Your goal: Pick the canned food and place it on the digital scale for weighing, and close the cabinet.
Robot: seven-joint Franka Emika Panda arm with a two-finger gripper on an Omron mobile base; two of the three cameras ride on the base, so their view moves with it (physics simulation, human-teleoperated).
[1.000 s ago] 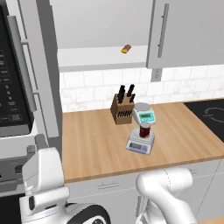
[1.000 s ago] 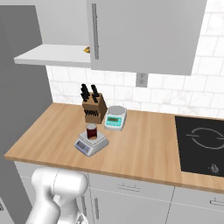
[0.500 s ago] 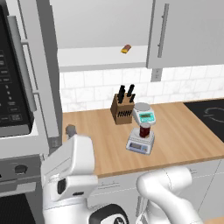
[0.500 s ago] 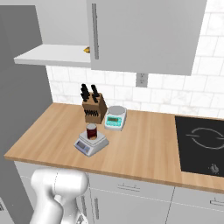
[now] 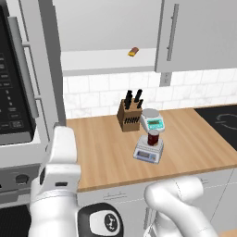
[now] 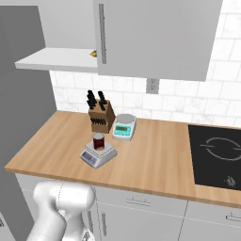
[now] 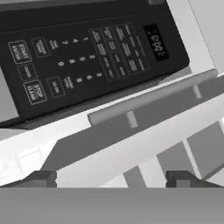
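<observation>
Your hand [image 7: 111, 177] is spread wide and holds nothing, facing a microwave panel [image 7: 87, 52] with a readable "STOP CLEAR" key; the number keys are readable too. The canned food [image 5: 153, 138] stands on the digital scale [image 5: 148, 153] on the table [image 5: 106, 152]. The cabinet [image 6: 155, 37] door beside the open shelf [image 6: 56, 60] is open.

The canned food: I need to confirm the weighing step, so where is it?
The canned food stands on the digital scale, just in front of the white scale and knife block.
</observation>
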